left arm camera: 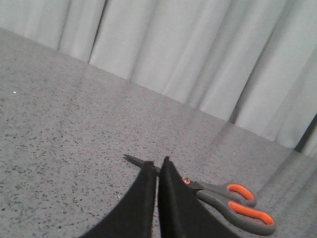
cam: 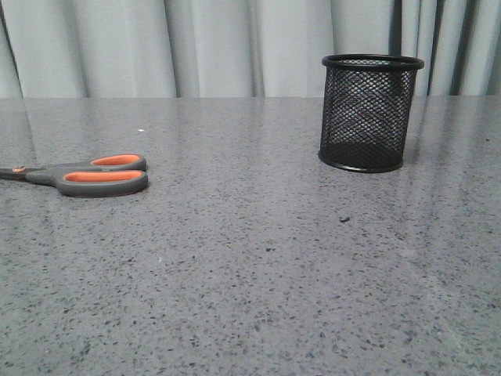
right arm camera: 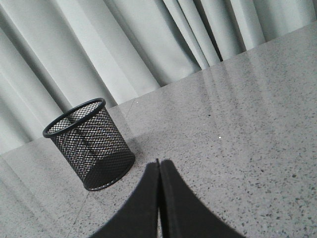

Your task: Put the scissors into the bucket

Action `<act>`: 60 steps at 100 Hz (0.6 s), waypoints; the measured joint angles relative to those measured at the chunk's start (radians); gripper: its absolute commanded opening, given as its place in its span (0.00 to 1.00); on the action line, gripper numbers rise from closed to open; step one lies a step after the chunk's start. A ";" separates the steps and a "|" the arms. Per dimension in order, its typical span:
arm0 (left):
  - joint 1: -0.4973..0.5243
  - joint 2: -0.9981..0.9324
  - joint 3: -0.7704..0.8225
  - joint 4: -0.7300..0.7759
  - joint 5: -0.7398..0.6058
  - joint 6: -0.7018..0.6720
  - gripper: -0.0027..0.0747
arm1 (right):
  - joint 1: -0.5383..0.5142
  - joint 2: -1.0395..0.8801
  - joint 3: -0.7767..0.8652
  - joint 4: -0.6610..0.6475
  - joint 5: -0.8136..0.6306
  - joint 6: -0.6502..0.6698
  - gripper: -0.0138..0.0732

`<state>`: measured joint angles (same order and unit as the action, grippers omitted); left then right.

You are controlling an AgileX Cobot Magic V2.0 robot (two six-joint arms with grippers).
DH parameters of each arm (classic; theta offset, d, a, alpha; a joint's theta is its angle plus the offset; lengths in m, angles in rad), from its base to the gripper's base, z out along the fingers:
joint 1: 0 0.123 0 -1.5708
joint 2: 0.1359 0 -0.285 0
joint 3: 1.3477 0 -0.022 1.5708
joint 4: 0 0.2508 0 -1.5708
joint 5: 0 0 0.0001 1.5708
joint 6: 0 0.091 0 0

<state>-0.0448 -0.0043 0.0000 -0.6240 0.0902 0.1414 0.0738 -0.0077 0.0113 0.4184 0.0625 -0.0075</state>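
Observation:
The scissors (cam: 94,174) lie flat at the table's left edge, orange-lined grey handles pointing toward the middle, blades running off the front view's left side. They also show in the left wrist view (left arm camera: 233,201), their blade tip poking out beyond my fingers. My left gripper (left arm camera: 157,166) is shut and empty, back from the scissors and apart from them. The black mesh bucket (cam: 366,112) stands upright at the back right; it also shows in the right wrist view (right arm camera: 89,144). My right gripper (right arm camera: 159,162) is shut and empty, well back from the bucket. Neither gripper shows in the front view.
The grey speckled table (cam: 258,274) runs back to a pale pleated curtain (cam: 196,47). A small dark speck (cam: 344,218) lies in front of the bucket.

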 measured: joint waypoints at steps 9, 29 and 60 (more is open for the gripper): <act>0.000 0.000 0.000 -0.032 0.000 0.000 0.01 | 0.000 0.000 0.000 0.007 0.000 0.000 0.08; 0.000 0.000 -0.001 -0.109 -0.002 0.000 0.01 | 0.000 0.000 0.000 0.036 0.000 0.002 0.08; 0.000 0.000 -0.111 -0.097 0.086 0.000 0.01 | 0.000 0.003 -0.073 0.060 0.154 0.002 0.10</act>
<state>-0.0448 -0.0043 -0.1112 -0.7214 0.1759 0.1414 0.0738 -0.0050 -0.0618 0.4789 0.2162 -0.0055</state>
